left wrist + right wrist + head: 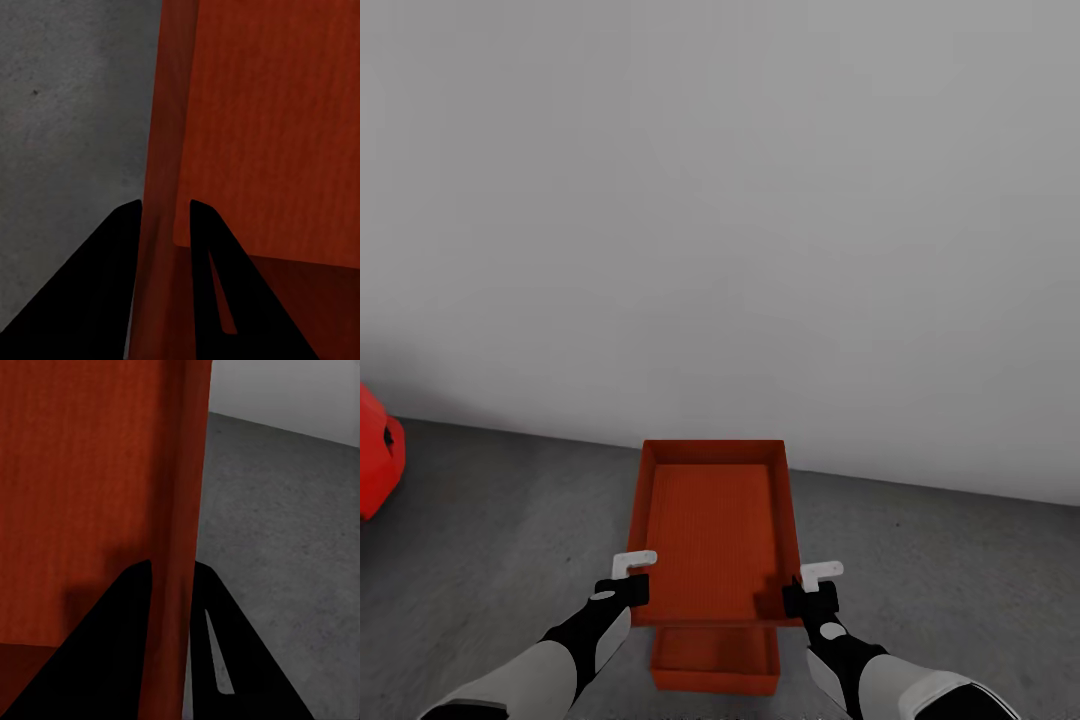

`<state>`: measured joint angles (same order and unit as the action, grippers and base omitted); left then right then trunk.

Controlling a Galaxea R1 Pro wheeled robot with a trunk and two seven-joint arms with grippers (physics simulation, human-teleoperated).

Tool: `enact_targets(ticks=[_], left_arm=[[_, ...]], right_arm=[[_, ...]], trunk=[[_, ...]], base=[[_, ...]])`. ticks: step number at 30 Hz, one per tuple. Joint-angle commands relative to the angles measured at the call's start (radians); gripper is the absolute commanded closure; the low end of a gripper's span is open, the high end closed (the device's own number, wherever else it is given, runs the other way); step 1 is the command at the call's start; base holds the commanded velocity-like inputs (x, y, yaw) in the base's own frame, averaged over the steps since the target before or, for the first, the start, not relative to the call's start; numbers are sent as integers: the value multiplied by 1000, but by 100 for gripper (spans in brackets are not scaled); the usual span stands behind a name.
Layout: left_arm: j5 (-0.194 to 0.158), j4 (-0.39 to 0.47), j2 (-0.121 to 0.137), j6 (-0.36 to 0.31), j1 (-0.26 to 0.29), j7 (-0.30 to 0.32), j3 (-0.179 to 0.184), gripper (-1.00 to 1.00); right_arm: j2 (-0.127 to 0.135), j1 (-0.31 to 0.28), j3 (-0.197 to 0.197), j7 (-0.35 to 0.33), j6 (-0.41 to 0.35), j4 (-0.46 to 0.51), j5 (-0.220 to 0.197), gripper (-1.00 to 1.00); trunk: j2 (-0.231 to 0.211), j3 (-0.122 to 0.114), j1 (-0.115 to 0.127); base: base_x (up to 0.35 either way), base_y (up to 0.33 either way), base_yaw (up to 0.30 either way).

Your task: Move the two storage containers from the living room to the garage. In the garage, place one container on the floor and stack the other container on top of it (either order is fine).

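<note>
While the head view takes in both arms, the left hand [632, 577] and right hand [812, 588] each pinch a long side wall of the upper container [712, 530], held above the lower container [714, 660] on the grey floor [940, 570]. A red car [378, 465] sits at far left. Each wrist view shows dark fingers [204, 247] astride a wall [176, 547].

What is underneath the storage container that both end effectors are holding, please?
The second storage container sits below the held storage container, on the grey floor. Its near end shows; the rest is covered.
</note>
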<state>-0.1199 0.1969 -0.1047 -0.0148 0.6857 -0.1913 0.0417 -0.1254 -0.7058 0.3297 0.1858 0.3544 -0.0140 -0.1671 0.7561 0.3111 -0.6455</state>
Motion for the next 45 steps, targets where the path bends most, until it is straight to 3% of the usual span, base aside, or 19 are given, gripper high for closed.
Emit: enact_targets(ticks=[1, 45], left_arm=[[-7, -2, 11, -2, 0, -11, -6, 100], [-7, -2, 11, -2, 0, -11, -6, 100]], right_arm=[[0, -1, -21, 4, 18, 2, -11, 100], [0, -1, -21, 3, 18, 1, -9, 100]], trunk=[[1, 3, 0], [1, 67, 0]], base=[[0, 0, 0], [0, 0, 0]])
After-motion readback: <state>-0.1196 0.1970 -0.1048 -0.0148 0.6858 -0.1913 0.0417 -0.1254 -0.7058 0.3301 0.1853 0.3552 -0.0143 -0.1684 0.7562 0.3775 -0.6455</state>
